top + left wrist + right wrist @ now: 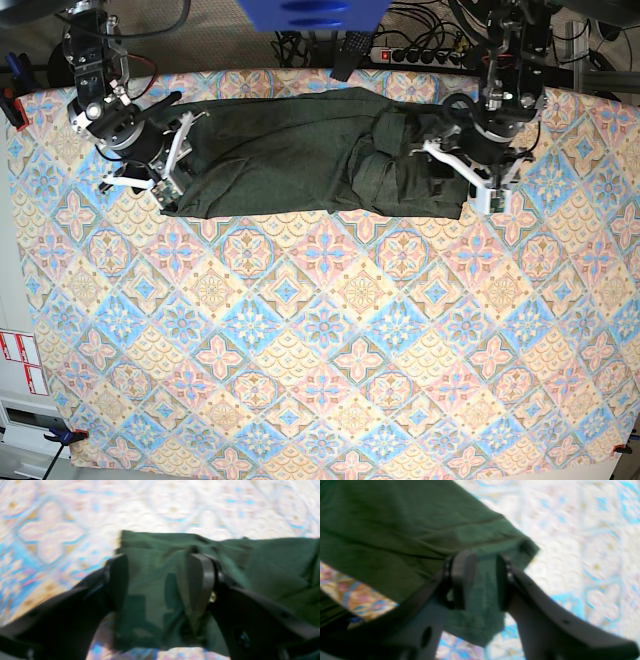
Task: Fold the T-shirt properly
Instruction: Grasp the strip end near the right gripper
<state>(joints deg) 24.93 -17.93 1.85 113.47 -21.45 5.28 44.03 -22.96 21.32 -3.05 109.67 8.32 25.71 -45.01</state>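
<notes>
- The T-shirt, dark olive green, lay as a long folded band across the far edge of the patterned tablecloth.
- The left gripper stood spread over the band's bunched end, holding nothing.
- The right gripper straddled a corner with a gap between its jaws (whether it pinched cloth was unclear).
- Doing this step well probably meant letting go cleanly at both ends, then lifting straight up to avoid dragging the fold.
</notes>
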